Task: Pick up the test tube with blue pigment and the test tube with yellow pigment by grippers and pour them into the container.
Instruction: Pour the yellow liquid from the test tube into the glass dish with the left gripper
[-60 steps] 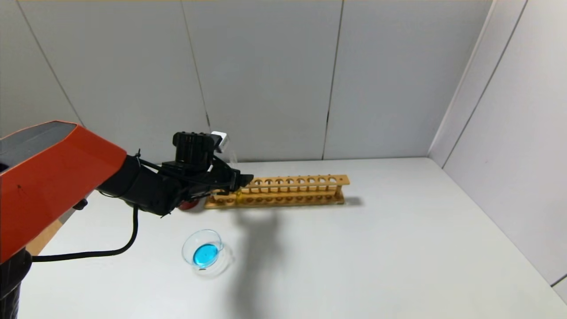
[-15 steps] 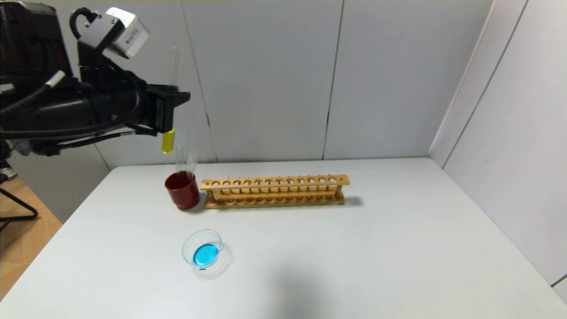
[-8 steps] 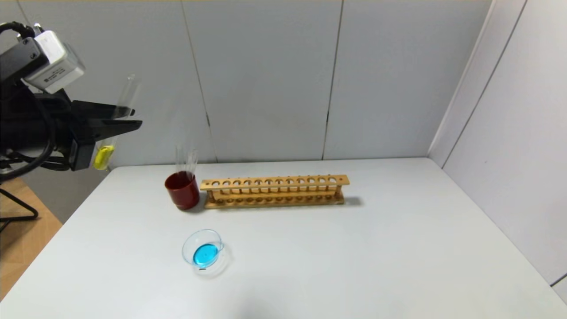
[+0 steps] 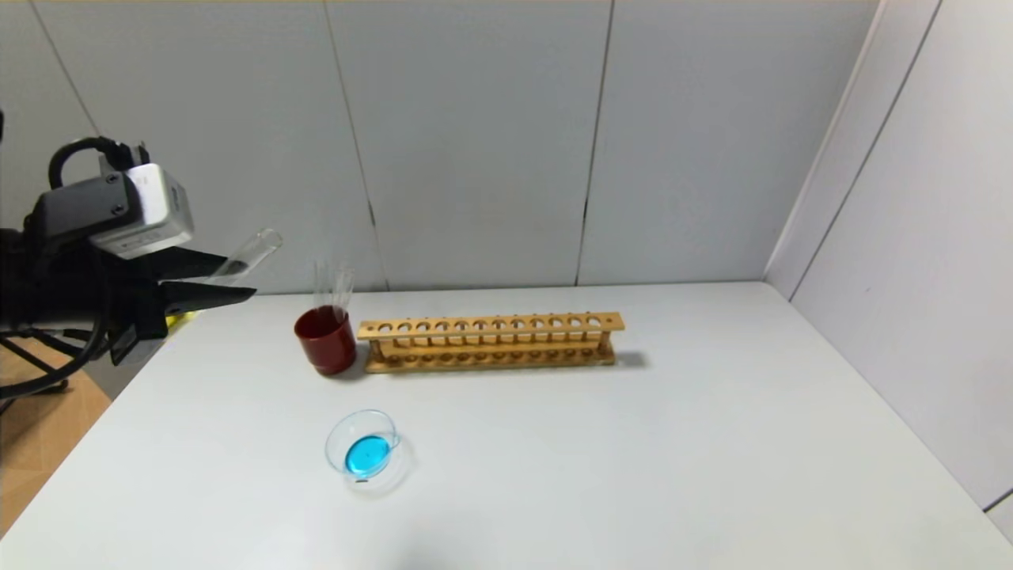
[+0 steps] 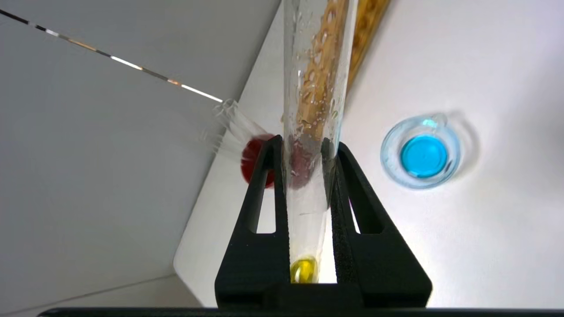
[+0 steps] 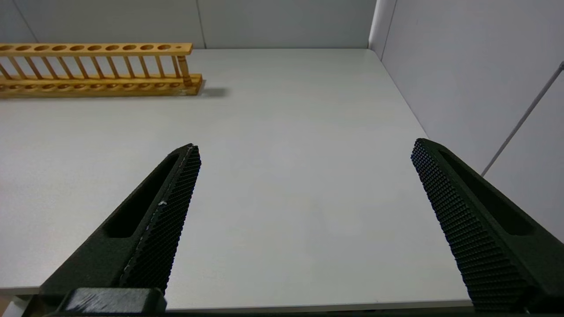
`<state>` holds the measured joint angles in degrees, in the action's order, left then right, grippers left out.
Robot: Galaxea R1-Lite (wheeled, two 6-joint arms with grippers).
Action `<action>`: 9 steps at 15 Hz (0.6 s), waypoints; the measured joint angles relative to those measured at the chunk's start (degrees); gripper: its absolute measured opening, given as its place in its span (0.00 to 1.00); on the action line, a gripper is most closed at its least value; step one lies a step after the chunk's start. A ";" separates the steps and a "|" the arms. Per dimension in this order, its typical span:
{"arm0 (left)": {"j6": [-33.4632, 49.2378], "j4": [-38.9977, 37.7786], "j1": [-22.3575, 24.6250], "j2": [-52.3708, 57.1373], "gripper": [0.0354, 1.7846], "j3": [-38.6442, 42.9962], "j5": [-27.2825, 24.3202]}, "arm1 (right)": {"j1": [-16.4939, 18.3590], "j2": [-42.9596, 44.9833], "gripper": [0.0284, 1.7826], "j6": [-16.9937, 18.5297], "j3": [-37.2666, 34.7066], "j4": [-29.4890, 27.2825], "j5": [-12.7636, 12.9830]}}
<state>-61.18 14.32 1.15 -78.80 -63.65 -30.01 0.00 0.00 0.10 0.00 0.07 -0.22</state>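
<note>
Your left gripper (image 5: 304,154) is clamped on the tube of yellow liquid (image 4: 241,260), held tilted off the table's (image 4: 633,443) left edge with its open mouth pointing toward the red cup (image 4: 326,340). The glass dish (image 4: 362,453), already holding blue liquid, sits well apart, nearer you. If you tip further before reaching the dish, I expect yellow will spill onto the table, and smooth glass could slip in that narrow grip. Your right gripper (image 6: 304,176) hangs wide open over the table's right side.
</note>
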 joint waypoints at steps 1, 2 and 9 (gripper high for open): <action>-1.82 -0.16 0.15 -0.80 0.16 -0.35 0.09 | 0.00 0.00 0.98 0.00 0.00 0.00 0.00; -3.30 -0.49 0.26 -1.55 0.16 -0.79 0.13 | 0.00 0.00 0.98 0.00 0.00 0.00 0.00; -21.03 -0.49 3.12 -3.30 0.16 -0.95 0.52 | 0.00 0.00 0.98 0.00 0.00 0.00 0.00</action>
<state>-82.21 13.84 4.27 -82.10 -64.60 -29.49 0.00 0.00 0.10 0.00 0.07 -0.22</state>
